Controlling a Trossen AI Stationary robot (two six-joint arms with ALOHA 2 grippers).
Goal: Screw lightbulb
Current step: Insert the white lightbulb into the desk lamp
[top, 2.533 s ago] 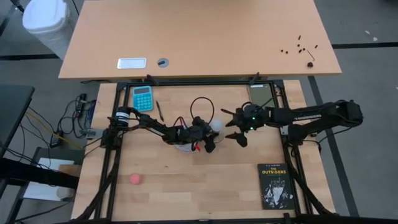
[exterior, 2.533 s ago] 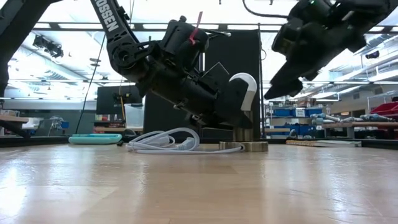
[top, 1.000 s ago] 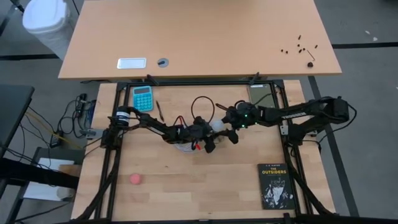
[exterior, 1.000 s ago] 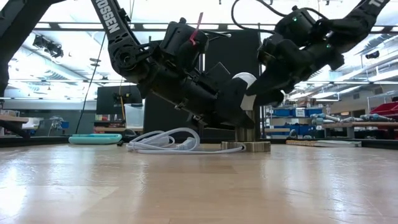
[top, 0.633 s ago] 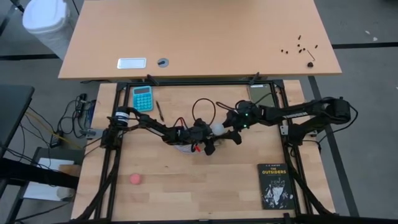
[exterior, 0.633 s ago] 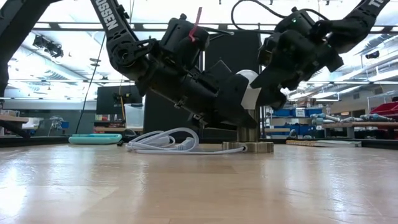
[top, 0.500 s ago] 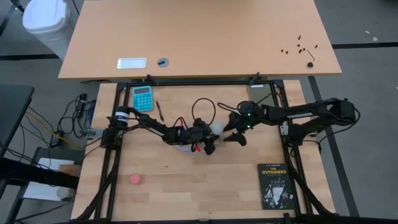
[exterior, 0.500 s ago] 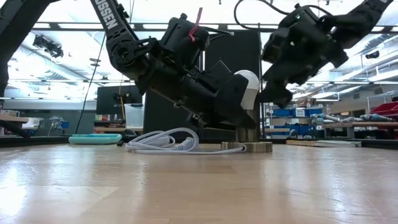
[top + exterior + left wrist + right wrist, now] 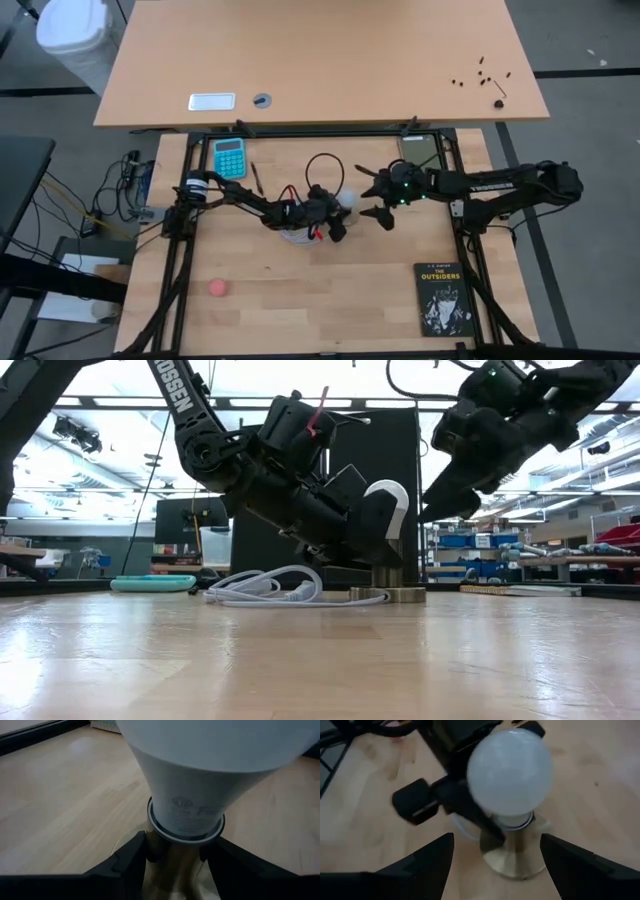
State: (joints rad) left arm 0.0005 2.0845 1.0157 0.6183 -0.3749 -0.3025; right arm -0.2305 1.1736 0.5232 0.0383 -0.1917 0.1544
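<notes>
Pulled back from the bulb, the right gripper now hangs just to its right with its fingers spread wide and nothing between them. A moment ago those fingers were right up against the white glass. In the low view this gripper sits up high, off the bench.

The bulb stands upright in a round brass socket in the middle of the bench. From the right wrist view the bulb looks like a white ball on top of the socket.

The left gripper is low down beside the socket. Its fingers are closed around the neck of the socket just under the bulb, one on each side, holding it in place. The left arm leans across from the left and hides part of the bulb in the low view.

A white cord lies in loops on the bench next to the socket. A black cable curls behind the two grippers. Farther off there is a blue calculator near the back left, a pink ball near the front left, and a black book near the front right. They are all well apart from the bulb.
</notes>
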